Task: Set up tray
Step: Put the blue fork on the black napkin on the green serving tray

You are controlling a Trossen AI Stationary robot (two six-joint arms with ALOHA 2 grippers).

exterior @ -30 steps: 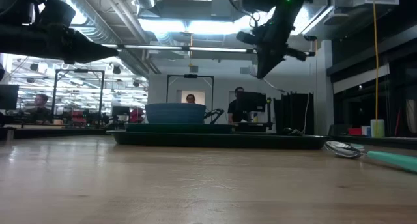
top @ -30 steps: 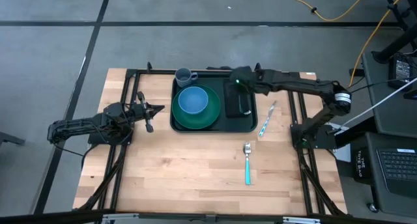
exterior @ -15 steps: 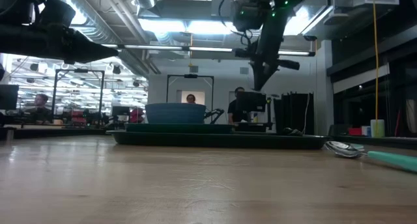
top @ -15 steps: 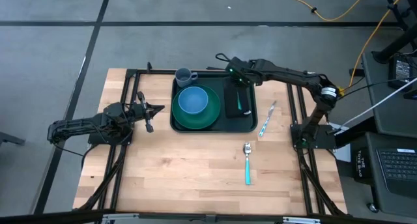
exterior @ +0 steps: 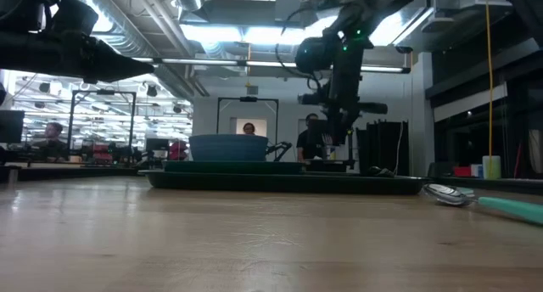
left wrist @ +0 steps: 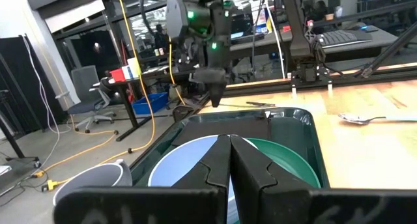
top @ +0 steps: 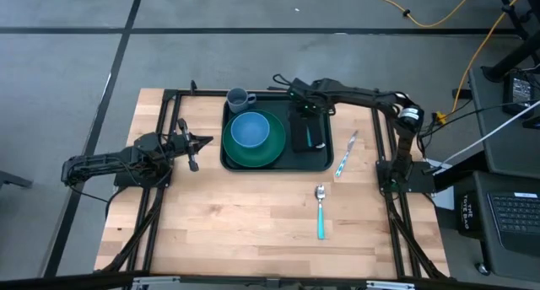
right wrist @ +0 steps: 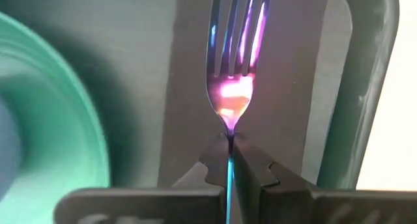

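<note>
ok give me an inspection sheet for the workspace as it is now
surface: wooden table, bare toward the front.
job's things: dark green tray at the back centre, holding a green plate with a blue bowl on it and a black napkin with a fork over it.
job's other things: grey mug at the tray's back left corner; spoon on the table in front of the tray's right end, knife right of the tray.
end effectors: right end effector shut on the fork's handle, above the napkin; left end effector shut, empty, waiting left of the tray.
cables: yellow cable on the floor behind the table.
surroundings: people at desks far behind.
</note>
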